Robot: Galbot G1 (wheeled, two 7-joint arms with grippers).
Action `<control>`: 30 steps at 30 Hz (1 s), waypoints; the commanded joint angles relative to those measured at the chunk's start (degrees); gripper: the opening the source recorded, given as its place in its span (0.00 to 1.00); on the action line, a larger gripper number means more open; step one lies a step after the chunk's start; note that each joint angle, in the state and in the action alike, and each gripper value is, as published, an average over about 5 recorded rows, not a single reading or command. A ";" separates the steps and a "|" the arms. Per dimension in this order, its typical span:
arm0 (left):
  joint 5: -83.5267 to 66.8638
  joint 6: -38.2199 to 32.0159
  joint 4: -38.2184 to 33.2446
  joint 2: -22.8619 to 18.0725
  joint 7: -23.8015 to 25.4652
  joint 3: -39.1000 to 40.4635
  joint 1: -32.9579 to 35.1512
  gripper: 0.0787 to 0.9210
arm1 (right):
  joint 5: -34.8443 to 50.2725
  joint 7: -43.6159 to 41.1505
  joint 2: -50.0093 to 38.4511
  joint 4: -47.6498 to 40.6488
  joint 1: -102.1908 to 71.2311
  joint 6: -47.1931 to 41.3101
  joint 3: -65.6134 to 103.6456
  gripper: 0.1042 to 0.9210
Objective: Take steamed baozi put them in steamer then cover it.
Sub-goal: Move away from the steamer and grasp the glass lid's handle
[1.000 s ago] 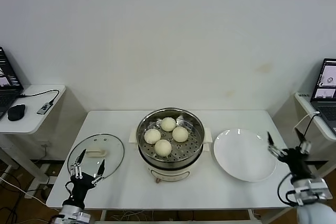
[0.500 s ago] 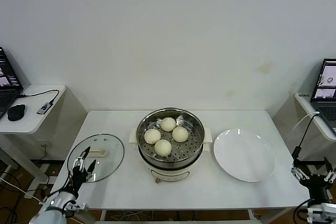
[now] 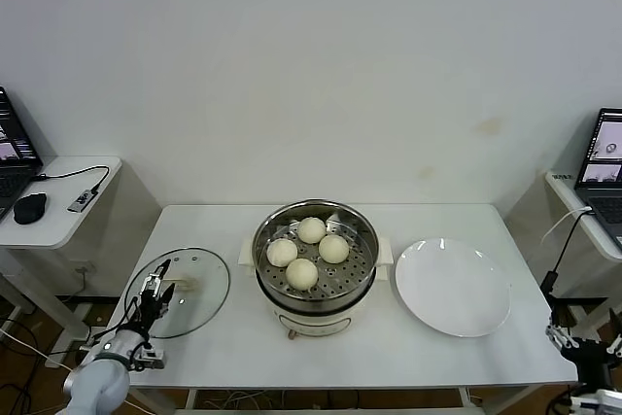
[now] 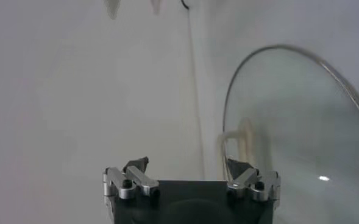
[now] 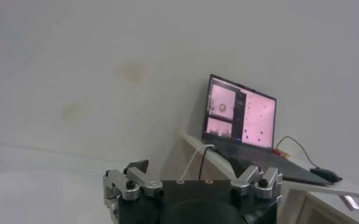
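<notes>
Four off-white baozi [image 3: 309, 248] lie in the shiny steamer [image 3: 362, 274] on its cream pot base at the table's middle. The glass cover [image 3: 199, 303] lies flat on the table at the left, its cream handle [image 3: 183, 285] facing up. My left gripper [image 3: 158, 291] is open and empty, low over the cover's near-left part, just left of the handle. In the left wrist view the cover [image 4: 301, 122] and its handle [image 4: 237, 143] lie just ahead of the left gripper [image 4: 188, 167]. My right gripper [image 3: 583, 337] is open and empty, well above table height beyond the table's front right corner.
An empty white plate [image 3: 453, 286] lies right of the steamer. Side desks with laptops stand at both sides; the right one's laptop [image 5: 240, 115] shows in the right wrist view, behind the right gripper [image 5: 191, 170]. A cable [image 3: 559, 259] hangs at the table's right edge.
My left gripper has moved down over the cover toward its handle. My right gripper has drawn back from the plate and sunk down past the table's front right corner.
</notes>
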 commanded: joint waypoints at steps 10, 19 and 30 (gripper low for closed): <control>-0.21 -0.21 8.89 0.24 1.26 2.33 -8.92 0.88 | -0.67 0.28 0.85 -0.85 -0.47 0.44 0.35 0.88; -1.19 -1.95 11.25 -0.47 0.89 2.87 -11.24 0.88 | -0.08 1.14 0.58 -1.00 -0.60 0.14 0.87 0.88; -2.06 -3.23 13.26 -1.17 0.89 3.29 -11.59 0.68 | -0.44 0.99 0.72 -0.64 -0.88 0.10 0.51 0.88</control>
